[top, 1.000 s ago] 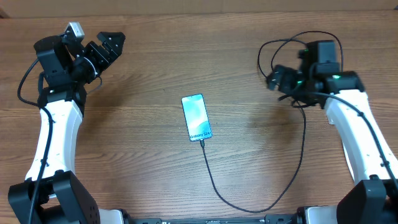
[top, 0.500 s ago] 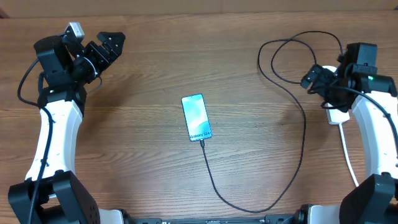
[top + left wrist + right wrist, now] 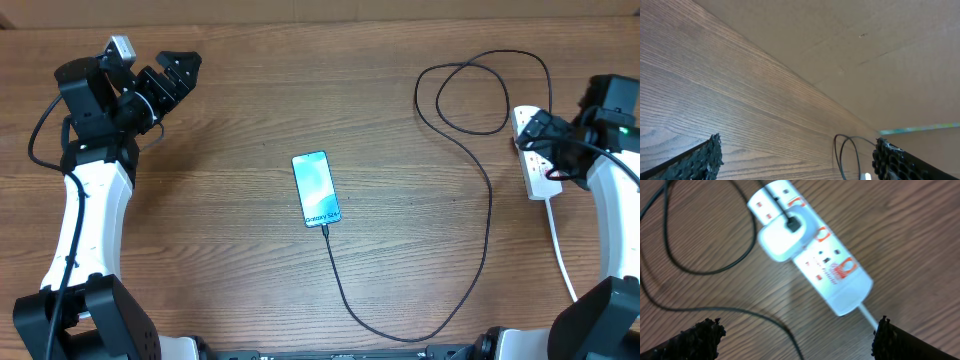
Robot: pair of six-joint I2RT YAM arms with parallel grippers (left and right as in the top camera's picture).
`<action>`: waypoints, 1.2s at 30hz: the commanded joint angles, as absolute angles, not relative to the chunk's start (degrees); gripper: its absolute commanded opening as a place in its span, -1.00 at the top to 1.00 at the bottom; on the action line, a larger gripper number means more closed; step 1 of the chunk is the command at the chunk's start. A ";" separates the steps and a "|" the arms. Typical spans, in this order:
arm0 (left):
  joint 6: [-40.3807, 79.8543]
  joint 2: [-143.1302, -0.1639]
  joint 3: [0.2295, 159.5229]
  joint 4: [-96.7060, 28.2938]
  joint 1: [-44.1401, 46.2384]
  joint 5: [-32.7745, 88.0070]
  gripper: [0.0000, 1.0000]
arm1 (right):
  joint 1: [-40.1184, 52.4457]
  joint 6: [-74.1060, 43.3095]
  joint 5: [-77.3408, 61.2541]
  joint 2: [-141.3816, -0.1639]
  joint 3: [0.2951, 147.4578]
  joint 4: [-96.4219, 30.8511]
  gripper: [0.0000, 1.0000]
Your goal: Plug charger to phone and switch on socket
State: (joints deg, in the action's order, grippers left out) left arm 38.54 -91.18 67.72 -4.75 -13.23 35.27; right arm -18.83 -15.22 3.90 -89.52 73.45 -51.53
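Listing items on the wooden table (image 3: 230, 250).

1. Phone (image 3: 316, 189): lies flat near the table's middle, screen up and lit pale blue, with dark text by the short edge nearest the robot.
2. Charger (image 3: 488, 200): thin black cable. Its connector tip meets the phone's near short edge. The cable runs toward the robot, curves right, climbs the right side and makes a loose loop at the far right. Its other end enters a white adapter block (image 3: 785, 237).
3. Socket (image 3: 832, 275): white power strip at the far right edge, red marks on top, with the adapter block seated in it. The switch positions are too blurred to tell. A thick white cord (image 3: 560, 250) leaves its near end.
4. Left gripper (image 3: 180, 72): raised at the far left corner, jaws spread wide, holding nothing, well apart from the phone. Its wrist view shows bare wood and a cardboard wall (image 3: 840, 50).
5. Right gripper (image 3: 538, 143): above the socket, jaws wide apart, nothing between them.
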 commanded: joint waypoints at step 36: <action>37.26 -90.65 67.96 -4.71 -13.32 34.92 -1.00 | -31.42 -14.92 7.92 -103.90 74.96 -35.73 -1.00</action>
